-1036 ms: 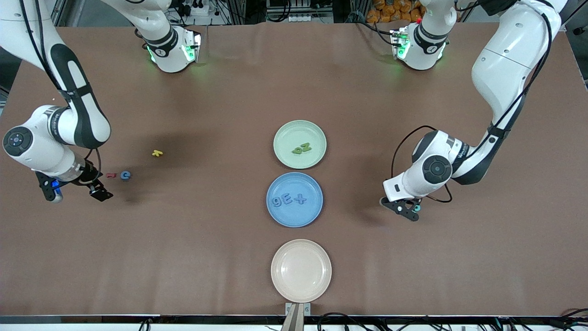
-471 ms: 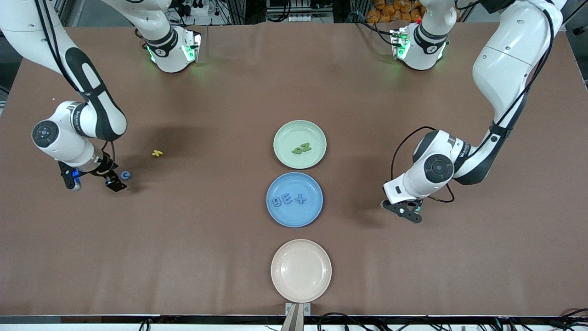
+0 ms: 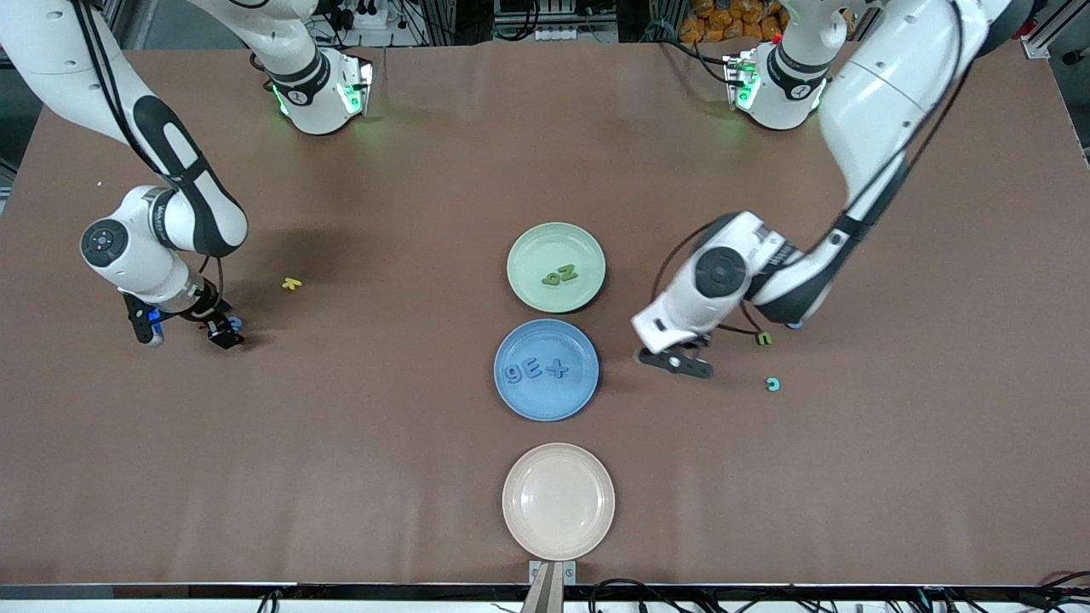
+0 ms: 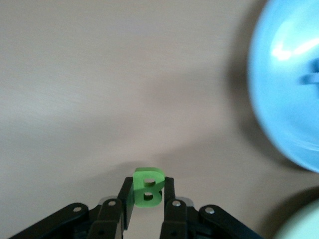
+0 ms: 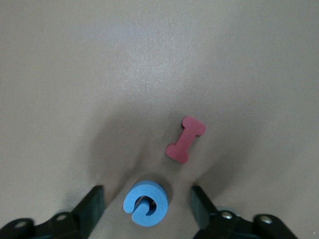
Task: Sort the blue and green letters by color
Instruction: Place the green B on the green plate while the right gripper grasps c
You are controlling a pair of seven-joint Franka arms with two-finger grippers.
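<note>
My right gripper [image 5: 147, 195] stands open low over the table at the right arm's end, its fingers either side of a blue letter [image 5: 145, 203] [image 3: 234, 323] without touching it. My left gripper [image 4: 148, 185] [image 3: 679, 362] is shut on a green letter B [image 4: 147, 186], over the table beside the blue plate [image 3: 519, 400] toward the left arm's end. That plate holds three blue letters [image 3: 534, 369]. The green plate [image 3: 532, 247], farther from the front camera, holds two green letters [image 3: 560, 275]. A teal letter [image 3: 772, 384] and a yellowish-green letter [image 3: 764, 338] lie near the left arm.
A red letter [image 5: 185, 140] lies just past the blue one by my right gripper. A yellow letter [image 3: 292, 283] lies farther from the front camera. An empty beige plate [image 3: 558, 501] sits nearest the front camera, in line with the other two plates.
My left arm has swung toward the plates with the green B, uncovering two small letters where it was. My right gripper has moved over the blue letter and come down around it.
</note>
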